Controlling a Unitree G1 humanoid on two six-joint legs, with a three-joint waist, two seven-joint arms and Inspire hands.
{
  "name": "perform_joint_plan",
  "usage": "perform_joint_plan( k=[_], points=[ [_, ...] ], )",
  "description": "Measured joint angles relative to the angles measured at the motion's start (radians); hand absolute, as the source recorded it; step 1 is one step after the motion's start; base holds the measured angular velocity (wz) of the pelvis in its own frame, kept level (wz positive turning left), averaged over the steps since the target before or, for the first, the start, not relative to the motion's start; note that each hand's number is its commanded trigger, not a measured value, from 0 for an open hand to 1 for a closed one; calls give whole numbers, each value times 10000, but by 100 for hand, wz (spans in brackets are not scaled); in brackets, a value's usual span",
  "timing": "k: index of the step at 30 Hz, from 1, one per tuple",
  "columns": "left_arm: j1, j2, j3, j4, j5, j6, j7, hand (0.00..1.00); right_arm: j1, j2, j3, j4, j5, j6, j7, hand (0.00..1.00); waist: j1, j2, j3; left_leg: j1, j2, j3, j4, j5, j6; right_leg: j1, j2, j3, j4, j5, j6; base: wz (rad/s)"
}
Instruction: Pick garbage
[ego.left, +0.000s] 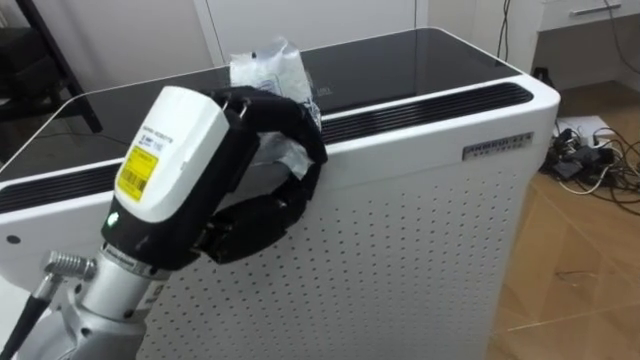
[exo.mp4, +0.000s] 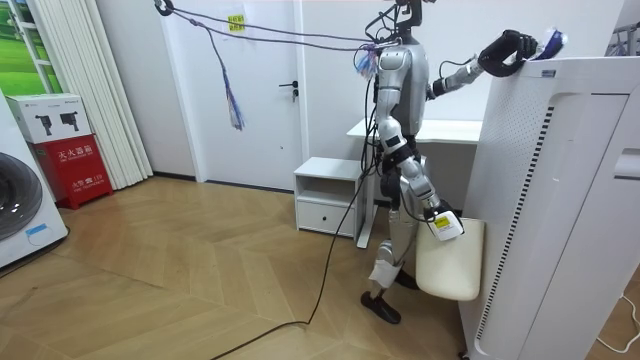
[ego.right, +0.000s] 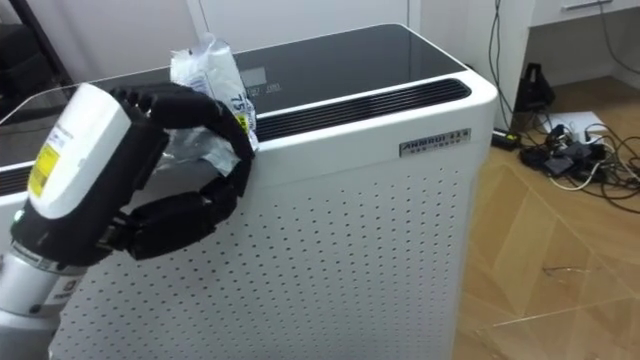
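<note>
1. Left hand (ego.left: 262, 218): matte black throughout, with segmented fingers and a thick thumb.
2. Left forearm casing: a white, rounded block. A yellow label with dark print sits on its 9 o'clock side, and a white printed strip lies above that.
3. Casing base: a black collar with a small green light at 7 o'clock.
4. Left forearm tube: bare silver metal. A ribbed silver connector sticks out at 9 o'clock, with a dark cable running from it.
5. Torso, in the room view: silver-grey shells with dark joints and a dark head.
6. Legs: silver-grey shells, black joints and dark feet.
7. Tethers: purple-dark ropes run from the shoulders toward 10 o'clock, and a dark cable trails from the body.
</note>
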Motion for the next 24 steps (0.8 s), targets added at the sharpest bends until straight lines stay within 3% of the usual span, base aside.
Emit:
perform_joint_plan(
  k=[7,10,12,14,18,20,24],
  points=[
    [4,1,108,-215,-68,0,122,100,4,-3,4,0,67,0,34,100,10,-2,-3,28,-15,14,-26,26,4,2,11,3,-22,46,-79,0],
    [35,8,117,-449,-600,136,-56,100,5,-7,9,-2,96,-16,93,100,-7,-25,-6,-7,-41,-42,15,27,7,-17,-25,-40,-43,27,-75,5],
    [26,7,116,-511,-1284,217,-244,100,5,-22,21,-21,95,-38,148,100,-14,-27,-9,-32,-51,-55,16,25,11,-24,-86,-100,-65,24,-75,8],
    [-30,-22,154,-732,-2684,746,-608,100,6,-23,120,-19,92,-50,156,100,-71,-41,-18,-121,-53,-62,20,20,18,-28,-80,-175,-170,27,-77,11],
    [-54,-113,435,-1021,-4290,1170,-1343,100,6,-46,231,4,78,-107,215,100,-165,-79,-14,-154,-64,-22,-3,23,21,-18,-106,-238,-231,13,-86,7],
    [-53,-206,502,-1110,-5966,1477,-1620,100,5,-56,397,47,84,-171,216,100,-193,-87,-15,-207,-72,-36,-3,23,22,-2,-102,-285,-327,11,-88,6],
    [-109,-282,493,-1193,-7896,1514,-2008,100,-4,-25,584,81,87,-179,216,100,-159,-121,-13,-298,-71,-13,4,23,22,-10,-96,-357,-393,11,-90,10]
  ],
)
